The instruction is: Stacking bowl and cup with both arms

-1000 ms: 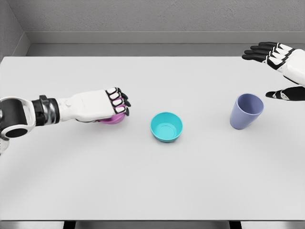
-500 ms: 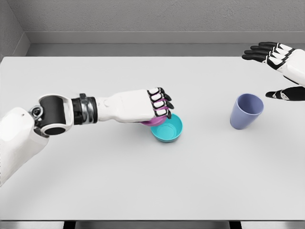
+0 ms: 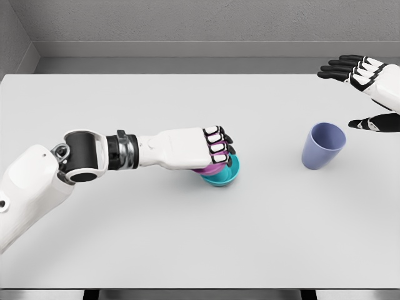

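Moved rightward, left hand (image 3: 209, 149) now grips the pink bowl (image 3: 209, 167) over the teal bowl (image 3: 224, 175), hiding most of both. Right hand (image 3: 369, 87), fingers spread and empty, is cut off near the cup (image 3: 322, 145).

- A pale grey desk (image 3: 187, 250) fills most of the view, evenly lit.
- Behind its far edge runs a grey textured wall (image 3: 187, 19).
- A side wall (image 3: 12, 37) meets it at the far left corner.
- Dark gaps show under the near edge.
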Tool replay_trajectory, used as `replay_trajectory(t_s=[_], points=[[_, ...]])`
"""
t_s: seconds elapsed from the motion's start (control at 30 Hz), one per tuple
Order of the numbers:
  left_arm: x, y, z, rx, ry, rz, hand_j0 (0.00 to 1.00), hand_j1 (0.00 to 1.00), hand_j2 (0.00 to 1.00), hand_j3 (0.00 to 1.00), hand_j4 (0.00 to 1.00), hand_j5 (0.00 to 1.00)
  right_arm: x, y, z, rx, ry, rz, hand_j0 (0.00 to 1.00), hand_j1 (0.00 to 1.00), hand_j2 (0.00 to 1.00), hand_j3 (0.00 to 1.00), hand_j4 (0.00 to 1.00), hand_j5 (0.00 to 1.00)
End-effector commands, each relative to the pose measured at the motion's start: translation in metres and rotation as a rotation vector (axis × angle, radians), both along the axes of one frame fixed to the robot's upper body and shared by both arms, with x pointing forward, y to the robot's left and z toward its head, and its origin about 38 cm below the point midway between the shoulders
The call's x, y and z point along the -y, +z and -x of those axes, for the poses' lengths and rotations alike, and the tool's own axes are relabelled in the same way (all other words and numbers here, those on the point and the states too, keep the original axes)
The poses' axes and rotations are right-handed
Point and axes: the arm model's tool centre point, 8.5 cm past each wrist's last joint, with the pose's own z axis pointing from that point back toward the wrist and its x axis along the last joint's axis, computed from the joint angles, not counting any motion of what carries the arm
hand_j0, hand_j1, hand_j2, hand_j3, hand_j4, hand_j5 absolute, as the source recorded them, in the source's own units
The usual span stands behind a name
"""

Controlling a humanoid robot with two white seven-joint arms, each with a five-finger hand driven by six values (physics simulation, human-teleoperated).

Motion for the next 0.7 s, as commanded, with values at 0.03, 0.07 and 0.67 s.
replay_trajectory(t_s=[0.03, 0.07, 0.67], points=[[0.0015, 0.0000, -0.0005, 0.000, 0.000, 0.007, 0.52, 0.52, 0.52, 0.52, 0.52, 0.52, 0.0003, 0.0008, 0.0000, -0.001, -0.001, -0.006, 1.00, 1.00, 1.00, 1.00, 1.00, 1.00], [0.0016, 0.0002, -0.0004, 0.000, 0.000, 0.009, 0.60, 0.60, 0.60, 0.60, 0.60, 0.60, 0.0003, 0.0008, 0.0000, -0.001, -0.001, -0.006, 1.00, 1.00, 1.00, 1.00, 1.00, 1.00], [0.0057, 0.0045, 0.0007, -0.006, -0.011, 0.041, 1.00, 1.00, 1.00, 1.00, 1.00, 1.00, 0.0004, 0.0003, 0.0002, -0.003, -0.001, -0.006, 1.00, 1.00, 1.00, 1.00, 1.00, 1.00]])
